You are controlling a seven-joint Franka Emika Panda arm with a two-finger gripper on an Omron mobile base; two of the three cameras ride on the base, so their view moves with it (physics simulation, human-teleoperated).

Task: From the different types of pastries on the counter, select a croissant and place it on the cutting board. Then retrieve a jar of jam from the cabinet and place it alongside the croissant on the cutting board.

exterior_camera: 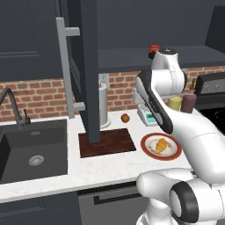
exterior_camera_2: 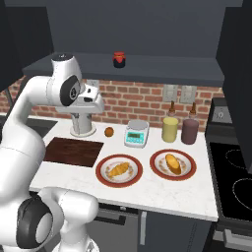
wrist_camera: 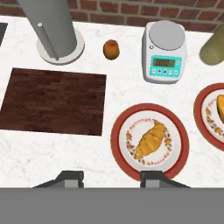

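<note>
The two-finger gripper (wrist_camera: 111,176), spread open and empty, hovers above the curved golden croissant (wrist_camera: 151,140) on its red-rimmed plate (wrist_camera: 120,151). Selecting is in hand; next it likely must descend, then carry to the dark reddish-brown wooden cutting board (wrist_camera: 54,100).

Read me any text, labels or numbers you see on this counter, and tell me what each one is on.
Kitchen scale: its small teal display shows dark digits, too blurred to read.
Plate under the croissant: a floral rim pattern, no lettering.
Yellow bottle and maroon bottle: no label can be made out.
Nothing else carries readable text.
</note>
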